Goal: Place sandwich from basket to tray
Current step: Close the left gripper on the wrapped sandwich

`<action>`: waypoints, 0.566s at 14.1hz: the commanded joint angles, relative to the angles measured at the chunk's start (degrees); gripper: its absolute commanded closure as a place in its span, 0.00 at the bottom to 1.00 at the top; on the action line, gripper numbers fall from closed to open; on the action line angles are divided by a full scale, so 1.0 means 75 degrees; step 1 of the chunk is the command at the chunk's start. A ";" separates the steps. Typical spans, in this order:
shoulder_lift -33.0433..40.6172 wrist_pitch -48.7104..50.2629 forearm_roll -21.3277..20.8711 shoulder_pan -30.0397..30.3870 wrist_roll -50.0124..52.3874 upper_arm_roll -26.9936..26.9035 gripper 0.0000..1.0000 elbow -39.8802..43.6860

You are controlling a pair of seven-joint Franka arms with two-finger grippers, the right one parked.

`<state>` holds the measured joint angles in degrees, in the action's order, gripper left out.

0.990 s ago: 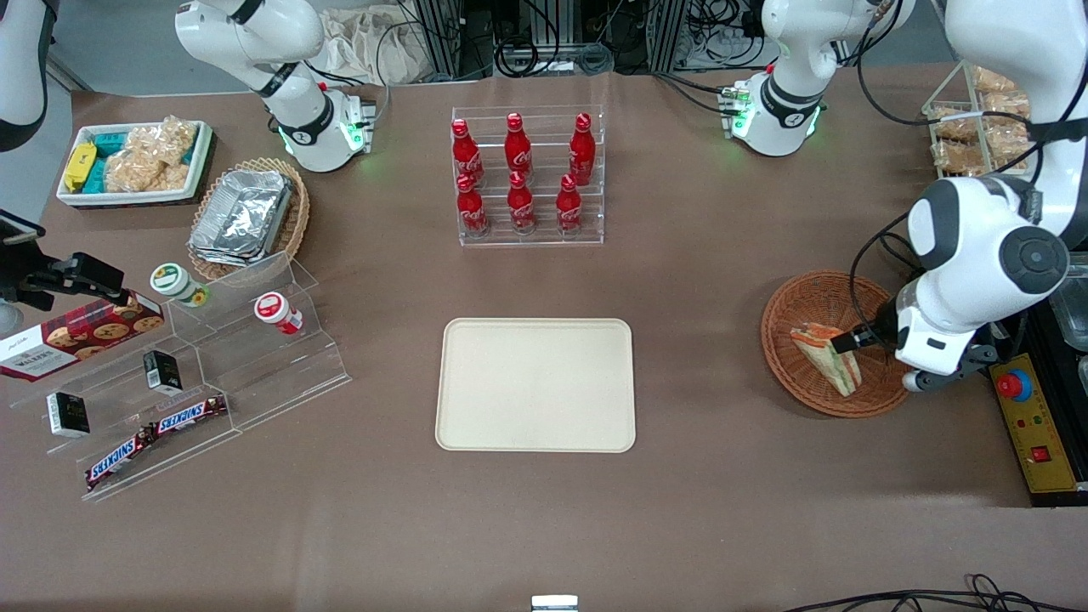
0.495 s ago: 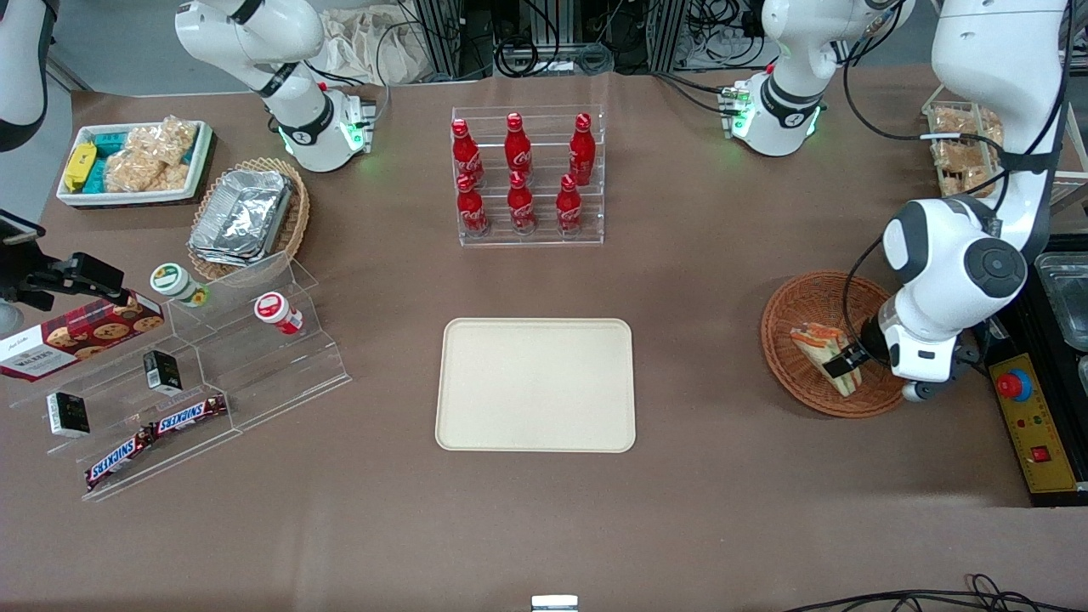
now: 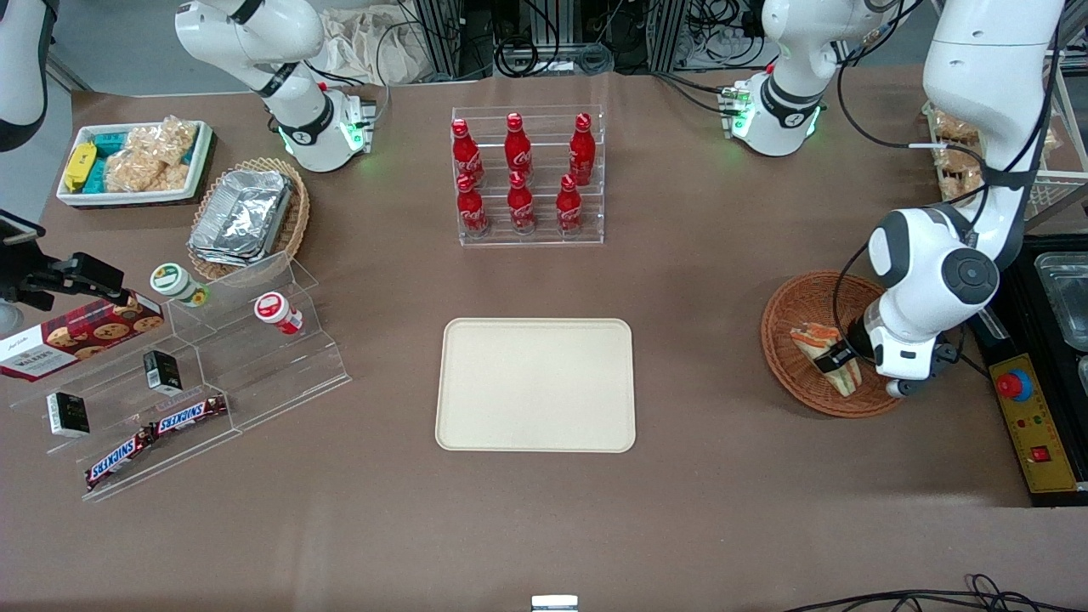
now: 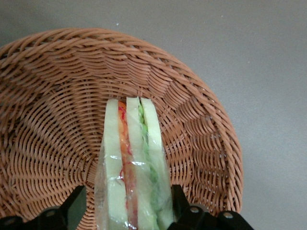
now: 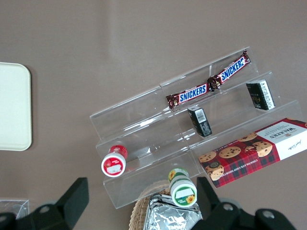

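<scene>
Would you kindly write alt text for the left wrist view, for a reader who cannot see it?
A wrapped triangular sandwich with orange and green filling lies in a round reddish-brown wicker basket, with the open gripper straddling its wide end, one finger on each side. Plain brown table surrounds the basket.

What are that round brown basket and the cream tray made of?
The round reddish-brown basket looks like woven wicker, with visible plaited strands. The flat cream rectangular tray seems smooth matte plastic, though that is uncertain. The end effector straddles the clear-wrapped wedge sandwich inside the basket.
</scene>
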<state>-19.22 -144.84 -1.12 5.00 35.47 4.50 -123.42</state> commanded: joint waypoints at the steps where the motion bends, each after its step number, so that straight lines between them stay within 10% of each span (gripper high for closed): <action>1: 0.0254 0.0197 -0.0037 0.0025 0.0110 0.0080 0.97 0.0014; 8: 0.0934 0.4524 -0.0026 -0.0057 -0.0007 0.0220 1.00 0.2713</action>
<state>-13.03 -122.99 -1.13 4.78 35.44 5.63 -112.58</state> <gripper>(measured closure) 0.727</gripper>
